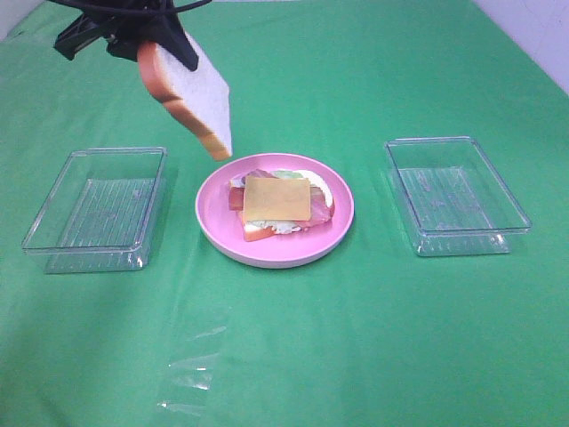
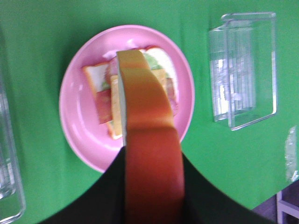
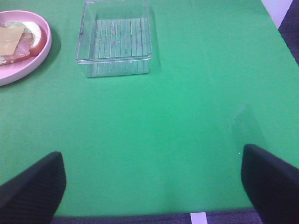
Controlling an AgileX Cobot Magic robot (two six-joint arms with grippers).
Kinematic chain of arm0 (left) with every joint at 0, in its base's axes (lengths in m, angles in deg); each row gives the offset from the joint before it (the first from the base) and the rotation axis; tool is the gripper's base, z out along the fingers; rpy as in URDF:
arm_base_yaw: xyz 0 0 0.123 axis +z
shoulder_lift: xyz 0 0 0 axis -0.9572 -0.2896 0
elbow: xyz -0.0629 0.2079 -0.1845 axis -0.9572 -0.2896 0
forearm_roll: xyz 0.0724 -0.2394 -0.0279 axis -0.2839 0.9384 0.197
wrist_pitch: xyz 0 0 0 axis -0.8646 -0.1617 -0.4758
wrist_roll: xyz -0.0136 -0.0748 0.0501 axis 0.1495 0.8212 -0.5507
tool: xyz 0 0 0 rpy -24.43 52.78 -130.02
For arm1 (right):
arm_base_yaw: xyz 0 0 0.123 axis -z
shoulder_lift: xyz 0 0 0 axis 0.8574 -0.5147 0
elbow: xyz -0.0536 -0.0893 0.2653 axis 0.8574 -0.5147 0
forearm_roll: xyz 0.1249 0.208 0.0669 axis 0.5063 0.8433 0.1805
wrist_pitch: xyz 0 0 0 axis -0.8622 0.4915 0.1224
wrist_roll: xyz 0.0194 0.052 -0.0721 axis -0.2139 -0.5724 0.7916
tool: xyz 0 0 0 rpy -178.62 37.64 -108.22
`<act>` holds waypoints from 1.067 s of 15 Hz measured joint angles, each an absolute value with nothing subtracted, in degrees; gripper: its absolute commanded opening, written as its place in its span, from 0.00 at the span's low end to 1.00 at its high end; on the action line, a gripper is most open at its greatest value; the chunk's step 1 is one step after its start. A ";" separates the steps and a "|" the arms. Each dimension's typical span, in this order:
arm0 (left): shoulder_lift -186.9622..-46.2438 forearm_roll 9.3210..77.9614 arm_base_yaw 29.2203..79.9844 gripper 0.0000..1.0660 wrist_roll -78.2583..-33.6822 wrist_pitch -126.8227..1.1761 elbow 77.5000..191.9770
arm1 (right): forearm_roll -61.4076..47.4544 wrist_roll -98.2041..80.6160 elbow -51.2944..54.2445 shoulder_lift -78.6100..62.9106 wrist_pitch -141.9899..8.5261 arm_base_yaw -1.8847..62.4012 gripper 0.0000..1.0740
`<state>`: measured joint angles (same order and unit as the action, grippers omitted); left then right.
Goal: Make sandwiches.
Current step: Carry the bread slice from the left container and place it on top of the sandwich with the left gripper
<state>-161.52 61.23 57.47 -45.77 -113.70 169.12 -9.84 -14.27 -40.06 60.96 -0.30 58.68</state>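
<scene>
My left gripper (image 1: 167, 43) is shut on a toy bread slice (image 1: 191, 93), white with an orange-brown crust, and holds it tilted in the air above and behind-left of the pink plate (image 1: 213, 227). On the plate lies an open sandwich stack (image 1: 277, 200): bread, lettuce, bacon strips and a yellow cheese square on top. In the left wrist view the held slice (image 2: 147, 135) shows edge-on over the stack (image 2: 105, 100). My right gripper (image 3: 152, 186) is open and empty over bare cloth, well right of the plate (image 3: 32, 58).
A clear plastic tray (image 1: 96, 209) sits left of the plate and another (image 1: 455, 194) to its right; both hold nothing. A scrap of clear film (image 1: 191, 374) lies on the green cloth near the front. The cloth's front edge shows in the right wrist view.
</scene>
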 measured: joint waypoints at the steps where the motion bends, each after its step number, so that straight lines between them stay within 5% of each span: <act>1: -161.98 64.90 57.47 0.08 -47.61 -112.67 169.12 | -9.84 -14.27 -40.06 60.96 -0.30 58.68 0.91; 7: -169.83 80.94 57.47 0.08 -55.97 -111.81 169.12 | -9.84 -14.27 -40.06 60.96 -0.30 58.68 0.91; 16: -181.81 88.22 56.21 0.08 -59.47 -107.86 169.12 | -9.84 -14.27 -40.06 60.96 -0.30 58.68 0.91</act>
<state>-181.81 88.22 56.21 -59.47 -107.86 169.12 -9.84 -14.27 -40.06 60.96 -0.30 58.68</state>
